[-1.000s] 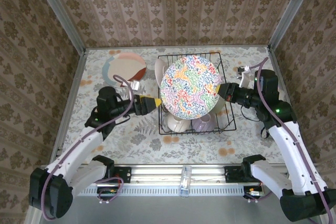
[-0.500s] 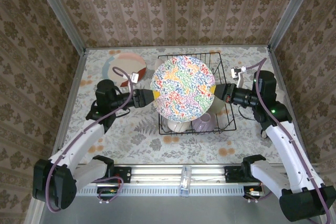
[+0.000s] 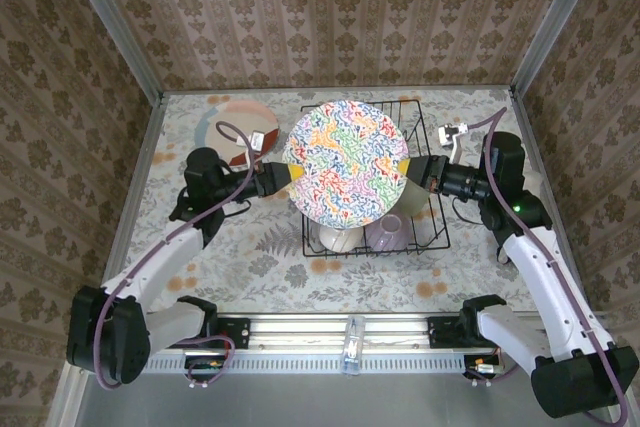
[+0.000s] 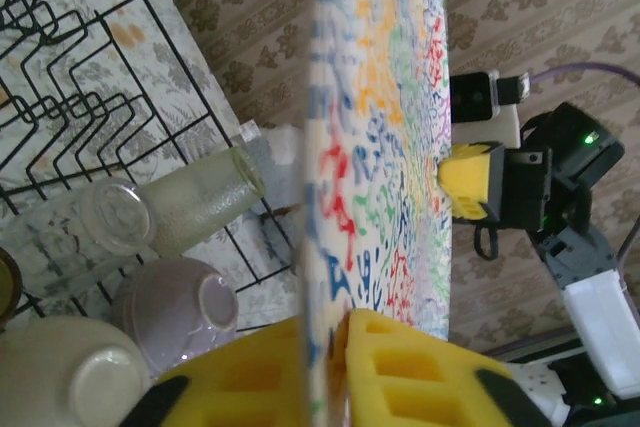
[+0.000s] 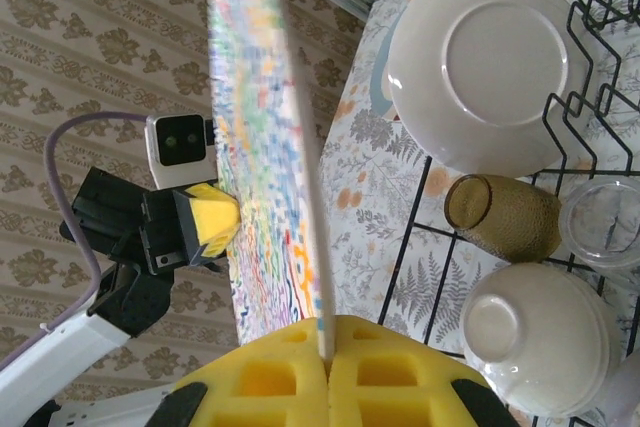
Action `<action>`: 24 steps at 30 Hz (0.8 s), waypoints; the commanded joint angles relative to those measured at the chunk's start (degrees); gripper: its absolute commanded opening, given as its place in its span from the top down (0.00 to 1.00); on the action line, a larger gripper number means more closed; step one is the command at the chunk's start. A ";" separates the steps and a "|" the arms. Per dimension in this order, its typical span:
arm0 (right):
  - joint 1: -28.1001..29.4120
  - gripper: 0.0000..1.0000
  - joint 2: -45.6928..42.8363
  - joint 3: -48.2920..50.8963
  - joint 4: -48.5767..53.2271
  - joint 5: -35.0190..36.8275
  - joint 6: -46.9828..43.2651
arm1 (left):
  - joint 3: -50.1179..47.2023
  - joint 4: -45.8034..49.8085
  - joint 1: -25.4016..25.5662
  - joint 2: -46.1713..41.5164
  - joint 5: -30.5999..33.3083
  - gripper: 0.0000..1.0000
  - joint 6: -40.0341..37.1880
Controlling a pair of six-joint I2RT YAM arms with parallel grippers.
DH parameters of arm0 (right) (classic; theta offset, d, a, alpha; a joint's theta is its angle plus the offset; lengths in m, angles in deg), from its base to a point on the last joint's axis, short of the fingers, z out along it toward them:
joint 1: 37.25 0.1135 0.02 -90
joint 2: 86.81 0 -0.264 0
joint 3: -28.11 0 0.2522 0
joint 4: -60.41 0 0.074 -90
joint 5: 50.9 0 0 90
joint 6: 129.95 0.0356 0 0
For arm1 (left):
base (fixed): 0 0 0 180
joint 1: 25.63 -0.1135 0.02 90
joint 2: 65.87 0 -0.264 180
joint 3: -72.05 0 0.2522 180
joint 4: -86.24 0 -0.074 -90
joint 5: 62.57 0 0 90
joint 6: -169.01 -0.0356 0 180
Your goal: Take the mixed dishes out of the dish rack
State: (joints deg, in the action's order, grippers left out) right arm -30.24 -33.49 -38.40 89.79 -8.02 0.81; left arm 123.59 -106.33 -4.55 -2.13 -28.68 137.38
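A round plate with a bright multicoloured pattern (image 3: 345,162) hangs above the black wire dish rack (image 3: 432,229), held from both sides. My left gripper (image 3: 286,175) is shut on its left rim and my right gripper (image 3: 404,169) is shut on its right rim. The left wrist view has the plate (image 4: 385,137) edge-on between the yellow pads (image 4: 420,372). In the right wrist view the rim (image 5: 300,187) is pinched the same way. Below in the rack (image 4: 60,117) lie a cream bowl (image 3: 338,238), lilac bowl (image 4: 175,307), pale-green cup (image 4: 195,209), clear glass (image 4: 108,217), amber cup (image 5: 500,215) and white plate (image 5: 490,57).
A plate with a pastel rim (image 3: 238,127) lies flat on the floral tablecloth at the far left. Patterned walls close in the table on three sides. Bare cloth (image 3: 250,257) runs between the rack and the near rail.
The patterned plate has shifted a little left with the right gripper. The left gripper moved in and closed on its left rim.
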 commanded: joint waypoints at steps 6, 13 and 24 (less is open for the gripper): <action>-0.13 1.00 -0.39 0.41 -5.15 -3.24 2.29 | -0.23 -2.94 -0.16 -2.08 3.68 1.00 1.29; -0.05 0.26 -1.31 2.05 -8.88 -4.14 3.05 | -0.01 -2.73 -0.16 -3.18 5.93 1.00 2.12; 0.03 0.00 -3.27 5.59 -13.50 -3.08 5.16 | 3.74 -4.90 -0.42 -3.47 10.53 1.00 5.39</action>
State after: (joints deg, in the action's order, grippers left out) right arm -30.24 -35.59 -33.83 79.28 -9.87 4.72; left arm 123.53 -106.57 -4.68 -3.70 -19.75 141.20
